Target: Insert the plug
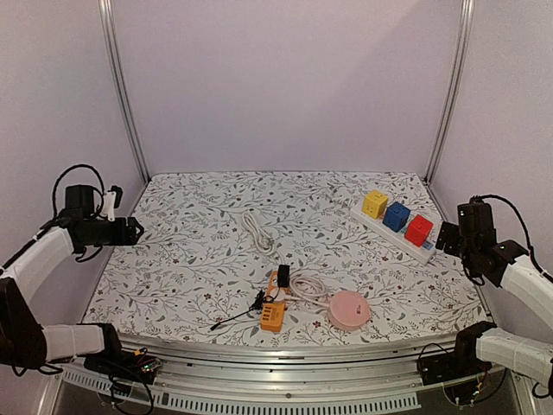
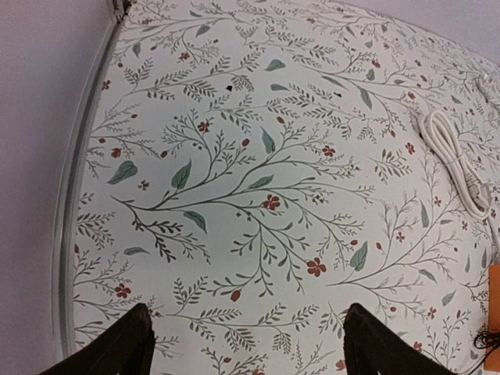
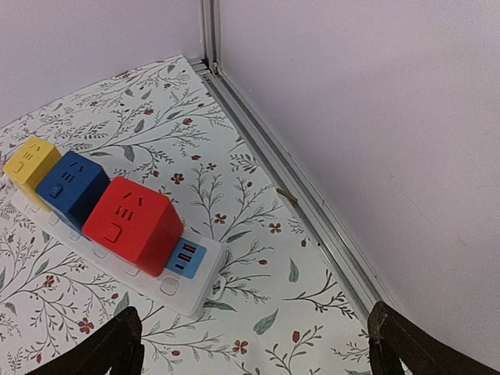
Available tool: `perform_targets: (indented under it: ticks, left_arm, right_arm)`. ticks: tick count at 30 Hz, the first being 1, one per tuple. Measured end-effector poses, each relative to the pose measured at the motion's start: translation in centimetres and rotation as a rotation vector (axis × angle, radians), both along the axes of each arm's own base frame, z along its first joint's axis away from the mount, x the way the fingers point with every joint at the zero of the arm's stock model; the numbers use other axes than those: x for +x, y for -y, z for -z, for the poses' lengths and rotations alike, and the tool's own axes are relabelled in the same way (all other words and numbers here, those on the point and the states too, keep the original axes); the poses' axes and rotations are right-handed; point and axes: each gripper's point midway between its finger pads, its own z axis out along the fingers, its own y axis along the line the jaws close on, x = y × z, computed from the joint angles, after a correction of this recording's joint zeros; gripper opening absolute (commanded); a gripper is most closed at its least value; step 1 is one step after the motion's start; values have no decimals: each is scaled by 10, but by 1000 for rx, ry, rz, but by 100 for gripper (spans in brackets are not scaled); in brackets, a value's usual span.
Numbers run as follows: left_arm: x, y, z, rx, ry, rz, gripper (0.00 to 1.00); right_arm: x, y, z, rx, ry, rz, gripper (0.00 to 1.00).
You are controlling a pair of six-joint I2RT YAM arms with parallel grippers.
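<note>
Fingers (image 3: pixel 113 351) apart; cubes (image 3: pixel 133 223) in strip (image 3: pixel 195 285)

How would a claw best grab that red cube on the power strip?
Probably from straight above, closing on the two flat side faces of the red cube that look across the strip. Those faces are parallel and free, while the blue cube crowds the face turned towards it. The right gripper, open and nearest, seems best placed.

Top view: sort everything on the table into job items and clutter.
Job: power strip; black plug, likely the one to insert.
Lying about: white cable bundle; orange box; pink round device; coloured cubes already on the strip.
</note>
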Motion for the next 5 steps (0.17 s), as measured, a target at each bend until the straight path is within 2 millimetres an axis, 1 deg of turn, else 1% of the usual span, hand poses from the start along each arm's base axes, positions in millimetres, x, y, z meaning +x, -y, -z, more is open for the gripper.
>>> perform_targets:
  ticks: [3, 5]
  left_arm:
    - [5, -8, -11, 30, 77, -38, 84]
    - [8, -12, -11, 45, 99, -57, 85]
  right_arm:
    - [-8, 14, 14, -12, -9, 106, 99]
    - [-8, 19, 17, 0, 1, 154, 99]
